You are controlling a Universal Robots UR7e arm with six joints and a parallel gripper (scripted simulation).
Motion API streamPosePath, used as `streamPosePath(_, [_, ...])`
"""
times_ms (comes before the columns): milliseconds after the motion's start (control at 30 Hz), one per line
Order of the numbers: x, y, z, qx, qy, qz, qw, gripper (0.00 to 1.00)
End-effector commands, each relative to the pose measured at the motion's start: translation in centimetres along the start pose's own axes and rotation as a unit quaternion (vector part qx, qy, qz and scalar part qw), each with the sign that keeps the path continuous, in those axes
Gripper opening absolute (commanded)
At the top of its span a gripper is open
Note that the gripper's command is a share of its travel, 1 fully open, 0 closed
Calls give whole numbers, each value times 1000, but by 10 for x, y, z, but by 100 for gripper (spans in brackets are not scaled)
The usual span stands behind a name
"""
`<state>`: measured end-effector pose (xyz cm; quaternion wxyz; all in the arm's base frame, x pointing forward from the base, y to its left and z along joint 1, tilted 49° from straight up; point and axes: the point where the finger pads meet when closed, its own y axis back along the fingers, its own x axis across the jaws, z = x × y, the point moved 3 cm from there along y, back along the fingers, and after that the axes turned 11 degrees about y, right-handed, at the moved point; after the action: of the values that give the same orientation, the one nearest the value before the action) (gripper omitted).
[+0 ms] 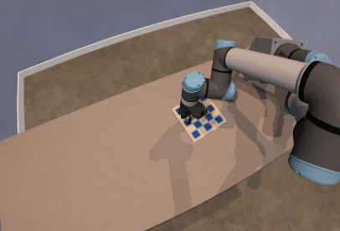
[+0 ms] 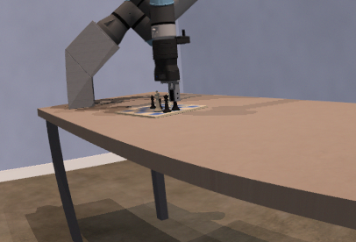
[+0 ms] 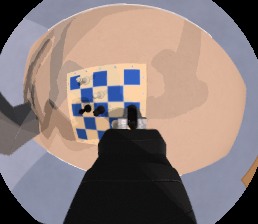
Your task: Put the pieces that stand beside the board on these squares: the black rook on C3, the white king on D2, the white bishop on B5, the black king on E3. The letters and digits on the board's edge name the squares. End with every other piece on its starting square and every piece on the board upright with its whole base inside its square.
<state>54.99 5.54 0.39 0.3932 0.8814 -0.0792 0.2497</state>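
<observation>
The board (image 1: 201, 132) (image 2: 157, 116) (image 3: 143, 86) lies flat with blue and cream squares. My gripper (image 1: 188, 120) (image 2: 174, 97) (image 3: 131, 113) points down over the board, shut on a black piece (image 2: 175, 105) (image 3: 132, 112) that is upright, its base at or close above the board near one edge; its kind is hard to tell. Two white pieces, one (image 3: 83, 80) near a corner and one (image 3: 99, 95) nearer the middle, stand on the board. Two black pieces, one (image 3: 87, 108) and one (image 3: 99, 110), stand close together. The gripper body hides part of the board.
The standing pieces are all to one side of the gripper in the wrist view. The grey arm base (image 2: 81, 66) stands at the table's far end. The table (image 1: 96, 159) (image 2: 263, 145) extends well beyond the board, and arm shadows cross it.
</observation>
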Motion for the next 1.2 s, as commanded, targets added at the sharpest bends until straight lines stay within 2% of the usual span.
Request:
streamPosePath(0, [0,0,0,0,0,0,1000,0])
streamPosePath(100, [0,0,0,0,0,0,1000,0])
streamPosePath(133, [0,0,0,0,0,0,1000,16])
streamPosePath(200, [0,0,0,0,0,0,1000,16])
streamPosePath(233, [0,0,0,0,0,0,1000,32])
streamPosePath(300, [0,0,0,0,0,0,1000,32])
streamPosePath(333, [0,0,0,0,0,0,1000,48])
streamPosePath(400, [0,0,0,0,0,0,1000,48])
streamPosePath(433, [0,0,0,0,0,0,1000,63])
streamPosePath(567, [0,0,0,0,0,0,1000,63])
streamPosePath(600, [0,0,0,0,0,0,1000,79])
streamPosePath(933, [0,1,0,0,0,0,1000,79])
streamPosePath(1167, [0,8,0,0,0,0,1000,79])
